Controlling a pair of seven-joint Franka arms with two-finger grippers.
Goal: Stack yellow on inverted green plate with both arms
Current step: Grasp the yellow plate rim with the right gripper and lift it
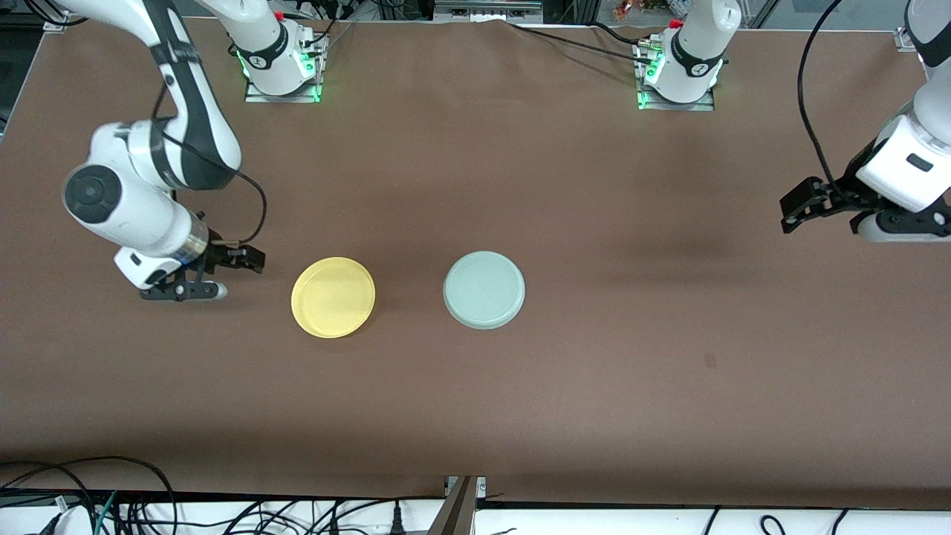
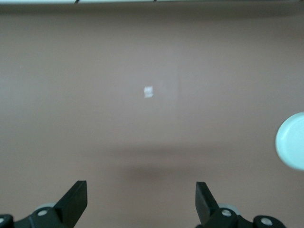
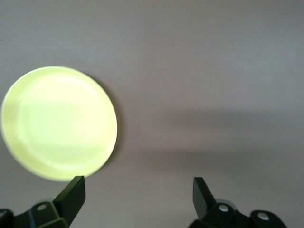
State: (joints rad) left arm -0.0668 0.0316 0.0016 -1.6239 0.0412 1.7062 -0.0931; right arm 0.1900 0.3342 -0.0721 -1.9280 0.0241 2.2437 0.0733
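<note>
The right arm's black two-finger gripper hung low over the brown table at the right arm's end, just beside the yellow plate, toward that end of the table. Its fingers stood wide apart with nothing between them, and only bare tabletop showed in the gap in the right wrist view.

Next came the round, shallow, pastel-yellow plate with a raised rim. It lay flat on the table, open side up, its inner face smooth and bare. In the right wrist view the same plate sat clear of the gripper's fingertips, untouched.

Beside it, toward the left arm's end, lay the round pale mint-green plate. It rested upside down, its flat underside facing up and its rim on the table. The two plates sat about level with each other, near one another but apart, with a strip of bare table between them. An edge of the green plate showed at the border of the left wrist view.

The left arm's black gripper hovered over the table at the left arm's end, well apart from both plates. Its fingers were spread wide and held nothing.
</note>
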